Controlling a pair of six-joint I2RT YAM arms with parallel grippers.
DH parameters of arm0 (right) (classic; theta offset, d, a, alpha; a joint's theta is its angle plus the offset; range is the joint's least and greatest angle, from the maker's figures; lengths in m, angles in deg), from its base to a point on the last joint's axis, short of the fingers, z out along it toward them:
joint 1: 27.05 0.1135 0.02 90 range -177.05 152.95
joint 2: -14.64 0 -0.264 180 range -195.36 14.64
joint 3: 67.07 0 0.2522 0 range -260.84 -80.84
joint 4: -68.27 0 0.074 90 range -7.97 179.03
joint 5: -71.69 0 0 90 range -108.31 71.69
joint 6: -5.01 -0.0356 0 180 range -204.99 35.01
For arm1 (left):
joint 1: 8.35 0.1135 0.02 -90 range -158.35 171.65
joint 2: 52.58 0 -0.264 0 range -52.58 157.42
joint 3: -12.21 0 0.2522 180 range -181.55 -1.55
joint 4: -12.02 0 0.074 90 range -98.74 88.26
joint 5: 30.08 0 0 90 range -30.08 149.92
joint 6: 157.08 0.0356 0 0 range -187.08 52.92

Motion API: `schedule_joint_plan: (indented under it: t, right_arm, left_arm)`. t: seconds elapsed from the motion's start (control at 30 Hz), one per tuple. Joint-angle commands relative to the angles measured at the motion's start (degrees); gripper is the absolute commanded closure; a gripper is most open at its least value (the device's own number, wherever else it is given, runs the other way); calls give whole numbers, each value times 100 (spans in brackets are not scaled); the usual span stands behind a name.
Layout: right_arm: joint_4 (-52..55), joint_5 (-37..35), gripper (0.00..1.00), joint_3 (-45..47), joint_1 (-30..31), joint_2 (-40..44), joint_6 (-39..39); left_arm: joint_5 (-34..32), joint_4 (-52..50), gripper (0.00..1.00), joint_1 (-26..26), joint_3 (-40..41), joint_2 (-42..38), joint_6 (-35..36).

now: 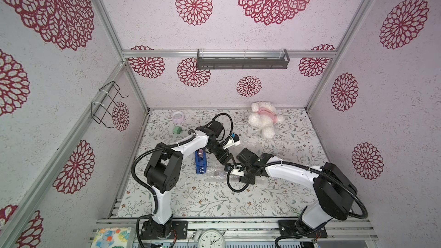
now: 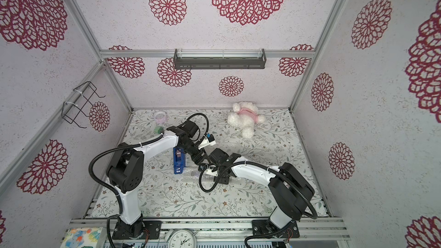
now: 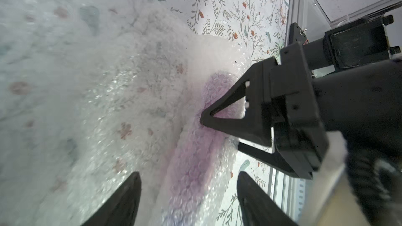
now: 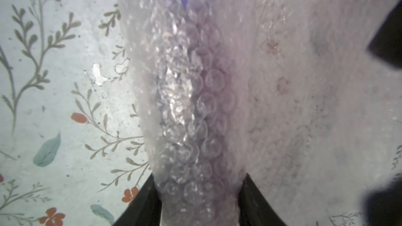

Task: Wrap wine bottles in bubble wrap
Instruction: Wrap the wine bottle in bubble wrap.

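— Nearest the lens: two black fingers of the left end effector, spread wide, straddling a roll without pinching. Gripping nothing, apparently.

— Inside the roll?

— Wine bottle, only a purple blur through the bubble wrap. Lies between those open fingers and runs on ahead into the right end effector.

— Closed?

— Clamped on the wine bottle through the wrap, one finger on each side. Same squeeze seen from the right wrist.

— How far along, then?

— Well past the start, probably more than half. Covered wherever visible, with no bare glass showing. Cannot tell about neck or cap, both hidden.

— Still to do?

— Plenty of loose sheet, spread flat on the desk past the left end effector's far finger, on the side away from the right end effector. Not yet rolled up. Likely more turns, then closing the ends.

— Tape?

— Blue tape dispenser just beside the left end effector, on the side away from the right one. No tape visible on the wrap, so securing looks not yet done.
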Motion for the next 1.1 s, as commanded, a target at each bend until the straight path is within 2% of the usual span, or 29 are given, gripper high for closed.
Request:
schedule_joint_plan:
  t: [0.0,0.17,0.3,0.43,0.6,0.77,0.87,1.07]
  right_arm:
    - [899,984,52,43,-159,-454,-577]
    - [1216,1964,56,-350,-668,-853,-802]
    - [1686,2726,63,-943,-1037,-1365,-978]
    - [1874,2784,64,-1244,-1106,-1601,-943]
    - [1970,2841,64,-1284,-1226,-1733,-831]
    - [2107,3073,63,-1313,-1369,-1851,-738]
    - [2157,3138,62,-1358,-1403,-1879,-700]
    - [2168,3041,61,-1387,-1432,-1925,-696]
  left_arm:
    - [-571,842,28,293,435,-664,-237]
    - [-1524,2200,28,374,1684,-1815,-74]
    - [-1725,2604,26,390,2459,-2322,632]
    - [-1720,3005,25,247,3060,-2740,1179]
    - [-2132,3999,22,-386,4087,-3317,2349]
    - [-3080,4484,21,-1273,4493,-3211,3058]
    - [-3433,4945,21,-1652,4651,-3014,3428]
    - [-3592,5238,21,-1919,4325,-2310,3843]
